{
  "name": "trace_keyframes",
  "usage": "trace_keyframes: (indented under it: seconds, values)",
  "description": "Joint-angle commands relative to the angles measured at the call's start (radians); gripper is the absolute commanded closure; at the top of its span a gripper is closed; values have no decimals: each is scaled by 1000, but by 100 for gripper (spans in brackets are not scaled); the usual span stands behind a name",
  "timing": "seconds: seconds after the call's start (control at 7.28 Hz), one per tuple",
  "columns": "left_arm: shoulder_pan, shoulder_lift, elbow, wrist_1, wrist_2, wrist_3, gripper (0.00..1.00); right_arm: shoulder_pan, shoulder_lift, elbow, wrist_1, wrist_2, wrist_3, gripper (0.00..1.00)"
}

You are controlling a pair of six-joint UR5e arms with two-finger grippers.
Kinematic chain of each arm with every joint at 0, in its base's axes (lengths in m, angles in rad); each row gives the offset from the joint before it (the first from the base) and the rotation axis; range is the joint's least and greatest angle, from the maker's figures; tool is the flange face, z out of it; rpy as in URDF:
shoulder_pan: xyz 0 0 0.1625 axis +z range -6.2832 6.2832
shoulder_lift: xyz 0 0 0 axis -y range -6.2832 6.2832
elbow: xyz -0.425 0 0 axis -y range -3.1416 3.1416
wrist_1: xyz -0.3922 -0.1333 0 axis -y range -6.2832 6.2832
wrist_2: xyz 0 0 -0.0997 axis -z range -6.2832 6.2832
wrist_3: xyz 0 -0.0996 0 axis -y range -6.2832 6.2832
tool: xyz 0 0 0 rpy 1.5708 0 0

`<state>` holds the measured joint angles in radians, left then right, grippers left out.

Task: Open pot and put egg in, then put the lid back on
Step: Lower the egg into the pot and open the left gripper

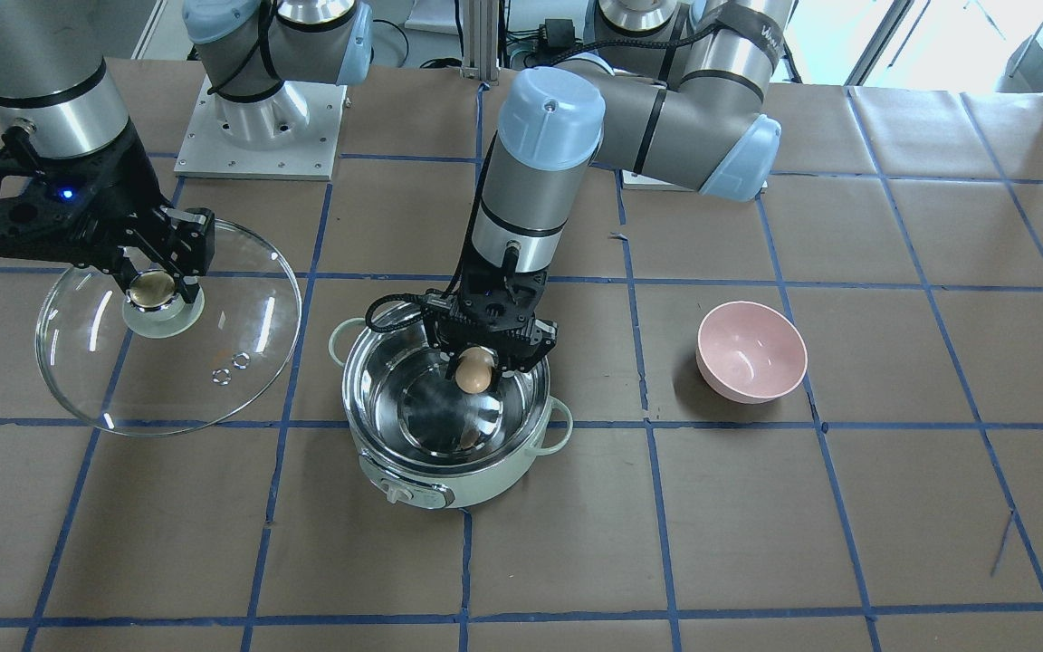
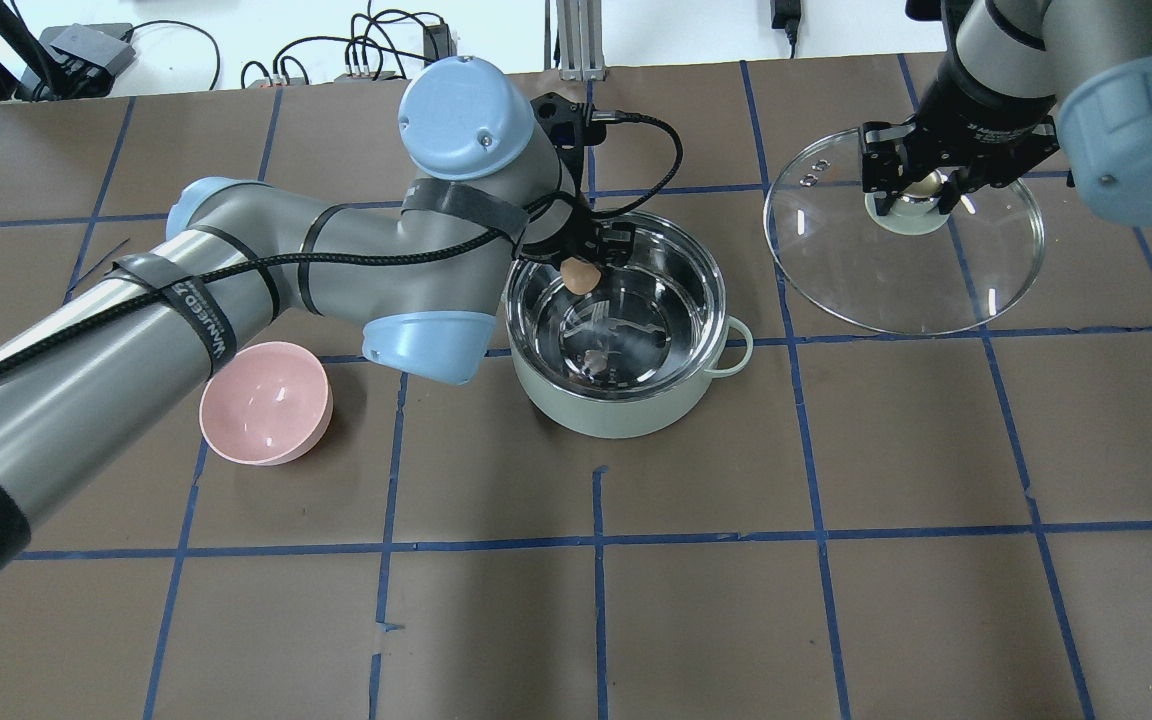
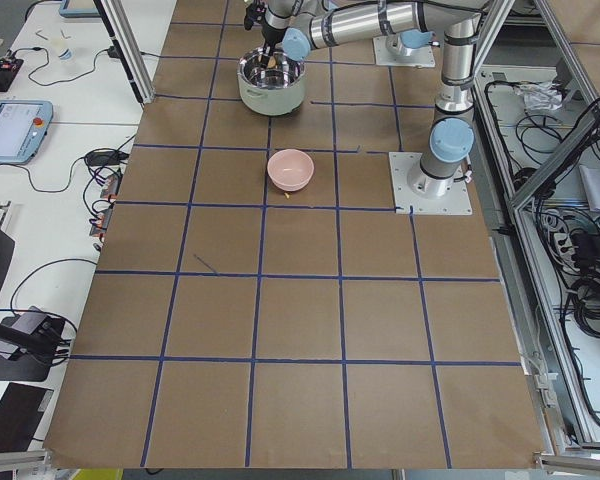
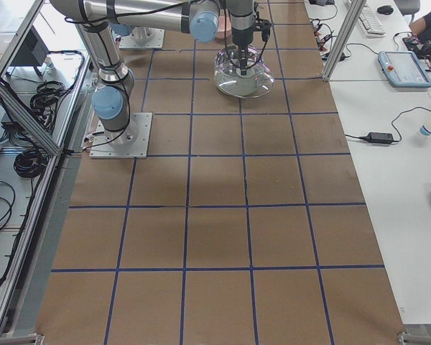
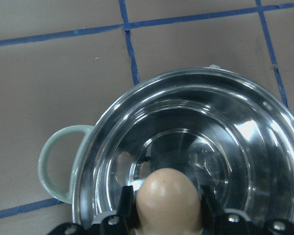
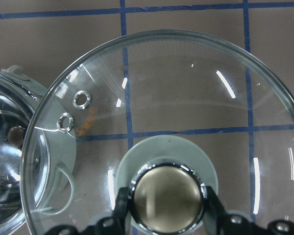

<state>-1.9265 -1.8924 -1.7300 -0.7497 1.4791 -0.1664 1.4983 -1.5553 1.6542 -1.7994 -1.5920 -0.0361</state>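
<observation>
Left end effector (image 1: 476,364) clamps egg (image 1: 474,374) above open pot (image 1: 472,482); right end effector (image 1: 157,290) holds lid (image 1: 214,398) by knob (image 6: 165,196).

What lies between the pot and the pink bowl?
Nothing between pot and pink bowl: just bare table crossed by a blue tape line, per the front-facing view.

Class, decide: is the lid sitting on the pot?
No; the right gripper holds the lid by its knob, beside the open pot.
</observation>
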Motion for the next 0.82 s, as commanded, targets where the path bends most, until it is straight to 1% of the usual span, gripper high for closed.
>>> trace_keyframes:
  seconds: [0.0, 0.27, 0.41, 0.69]
  values:
    - [-32, -66, 0, 101, 76, -4, 98, -20, -2, 1, 2, 24, -21, 68]
    - [-51, -94, 0, 140, 81, -4, 98, -20, -3, 4, 9, 50, -21, 68]
    - [-63, -114, 0, 192, 82, -2, 98, -18, -6, 15, 8, 52, -21, 68]
    - [-63, -122, -3, 197, 82, -2, 98, -18, -8, 19, 6, 52, -21, 68]
